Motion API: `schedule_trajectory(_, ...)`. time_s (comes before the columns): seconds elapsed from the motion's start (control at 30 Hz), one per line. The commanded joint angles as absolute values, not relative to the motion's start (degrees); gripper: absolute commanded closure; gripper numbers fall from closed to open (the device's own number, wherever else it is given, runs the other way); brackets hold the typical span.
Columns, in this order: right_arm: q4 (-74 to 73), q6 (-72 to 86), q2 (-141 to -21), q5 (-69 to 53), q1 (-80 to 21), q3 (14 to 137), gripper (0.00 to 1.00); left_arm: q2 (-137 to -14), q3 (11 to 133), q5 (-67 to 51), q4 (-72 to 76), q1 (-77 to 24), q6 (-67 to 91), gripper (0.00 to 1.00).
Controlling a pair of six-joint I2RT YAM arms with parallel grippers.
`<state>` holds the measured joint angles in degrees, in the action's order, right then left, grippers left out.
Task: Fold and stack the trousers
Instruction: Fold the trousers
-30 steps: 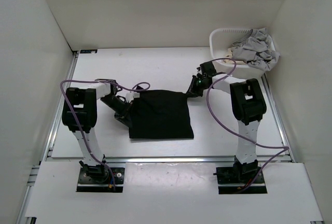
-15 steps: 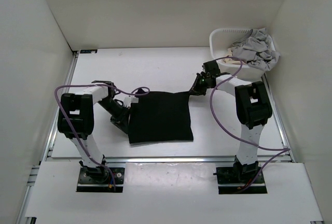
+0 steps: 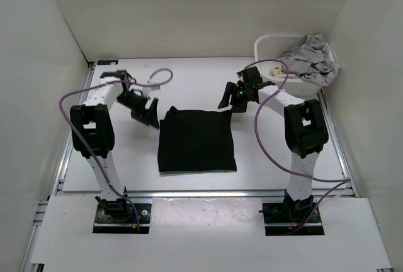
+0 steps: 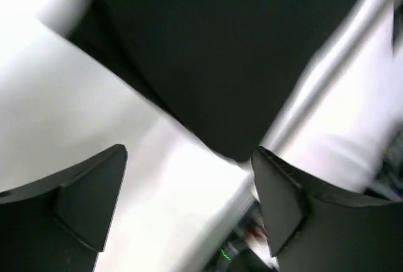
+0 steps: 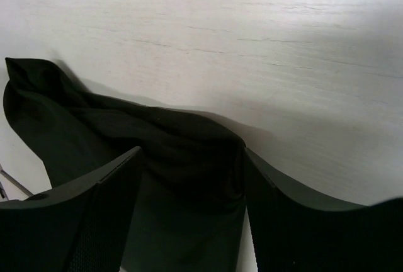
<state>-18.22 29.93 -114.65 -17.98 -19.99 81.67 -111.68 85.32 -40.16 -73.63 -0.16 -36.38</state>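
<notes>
Black trousers (image 3: 196, 140) lie folded in a flat square in the middle of the table. My left gripper (image 3: 148, 113) hovers just off their far left corner, open and empty. In the blurred left wrist view the black cloth (image 4: 239, 51) sits beyond the spread fingers (image 4: 82, 190), and my left gripper (image 4: 189, 177) holds nothing. My right gripper (image 3: 232, 102) is open at the far right corner. In the right wrist view the rumpled edge of the trousers (image 5: 126, 133) lies loose under my right gripper (image 5: 189, 181), whose jaws stand apart.
A white basket (image 3: 267, 45) at the far right corner holds a crumpled grey garment (image 3: 310, 61) that drapes over its rim. White walls close in the table on the left, back and right. Purple cables loop off both arms.
Both grippers went from shut on the black trousers to open and let go. The left arm swung back and left off the cloth. The right gripper lifted slightly toward the far side.
</notes>
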Motion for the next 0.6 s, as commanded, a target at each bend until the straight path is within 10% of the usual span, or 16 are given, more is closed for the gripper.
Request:
schedule_trajectory(0.0,-21.9,26.7,-111.3,-15.8,-20.1,84.0,0.31,-115.0,97.1,-46.8,-70.2,-0.4,-31.9,0.06)
schedule_trajectory(0.47,-23.2,25.6,-99.8,-13.2,-20.1,72.2,0.27,-132.0,113.1,-44.8,-63.3,-6.9,-29.0,0.01)
schedule_trajectory(0.57,-23.2,23.6,-98.3,-20.0,-20.8,67.5,0.27,-132.8,113.1,-46.2,-63.3,-6.9,-29.0,0.38)
